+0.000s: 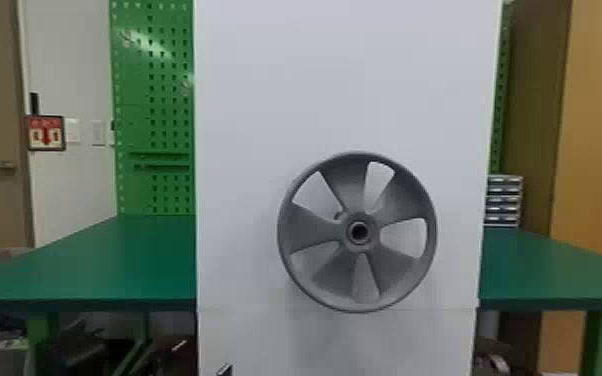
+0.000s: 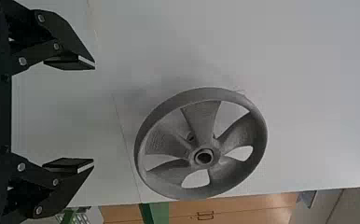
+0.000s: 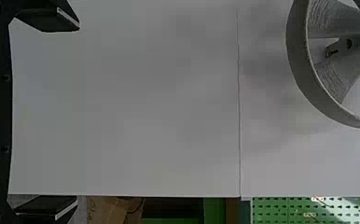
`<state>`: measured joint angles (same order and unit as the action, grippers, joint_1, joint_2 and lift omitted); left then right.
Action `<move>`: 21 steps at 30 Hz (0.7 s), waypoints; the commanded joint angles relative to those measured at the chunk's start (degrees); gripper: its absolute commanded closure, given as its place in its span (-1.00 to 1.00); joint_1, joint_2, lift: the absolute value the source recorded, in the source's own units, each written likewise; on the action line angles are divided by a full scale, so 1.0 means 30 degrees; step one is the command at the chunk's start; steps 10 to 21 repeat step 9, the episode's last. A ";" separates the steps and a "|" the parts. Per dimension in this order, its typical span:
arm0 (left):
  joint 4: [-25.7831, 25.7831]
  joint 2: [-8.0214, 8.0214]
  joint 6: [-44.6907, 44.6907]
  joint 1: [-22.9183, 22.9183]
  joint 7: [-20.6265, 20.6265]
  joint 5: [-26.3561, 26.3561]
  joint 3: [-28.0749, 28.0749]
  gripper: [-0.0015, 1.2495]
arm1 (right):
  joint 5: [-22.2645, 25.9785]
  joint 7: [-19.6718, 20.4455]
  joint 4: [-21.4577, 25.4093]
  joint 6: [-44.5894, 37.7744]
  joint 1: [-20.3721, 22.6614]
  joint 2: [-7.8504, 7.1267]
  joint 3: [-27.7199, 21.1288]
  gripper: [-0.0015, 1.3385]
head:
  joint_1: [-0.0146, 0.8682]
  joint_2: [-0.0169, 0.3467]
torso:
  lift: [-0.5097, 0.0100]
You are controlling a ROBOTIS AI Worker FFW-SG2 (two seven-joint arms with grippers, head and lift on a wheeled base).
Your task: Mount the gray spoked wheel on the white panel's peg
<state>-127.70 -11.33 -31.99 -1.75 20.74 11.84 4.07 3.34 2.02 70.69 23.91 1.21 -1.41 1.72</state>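
Far centre: white panel (image 1: 345,90), upright; gray spoked wheel (image 1: 305,230) before it, seemingly mounted (peg hard to make out); near, both spread, empty: left gripper (image 2: 94,114), wheel more squarely ahead, apart; right gripper (image 3: 78,113), wheel off-axis. Retreat likely next.

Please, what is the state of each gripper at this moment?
Left gripper: jaws open, holding nothing.
Right gripper: jaws open, holding nothing; the gray spoked wheel is at the white panel.
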 commanded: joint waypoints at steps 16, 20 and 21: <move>0.0000 0.0143 0.0029 0.0028 0.0001 -0.0049 0.0020 -0.19 | -0.0029 0.0001 -0.0390 0.0527 0.0153 0.0029 0.0041 -0.99 | -0.69 -0.95 | -0.60; 0.0000 0.0143 0.0029 0.0028 0.0001 -0.0049 0.0020 -0.19 | -0.0029 0.0001 -0.0390 0.0527 0.0153 0.0029 0.0041 -0.99 | -0.69 -0.95 | -0.60; 0.0000 0.0143 0.0029 0.0028 0.0001 -0.0049 0.0020 -0.19 | -0.0029 0.0001 -0.0390 0.0527 0.0153 0.0029 0.0041 -0.99 | -0.69 -0.95 | -0.60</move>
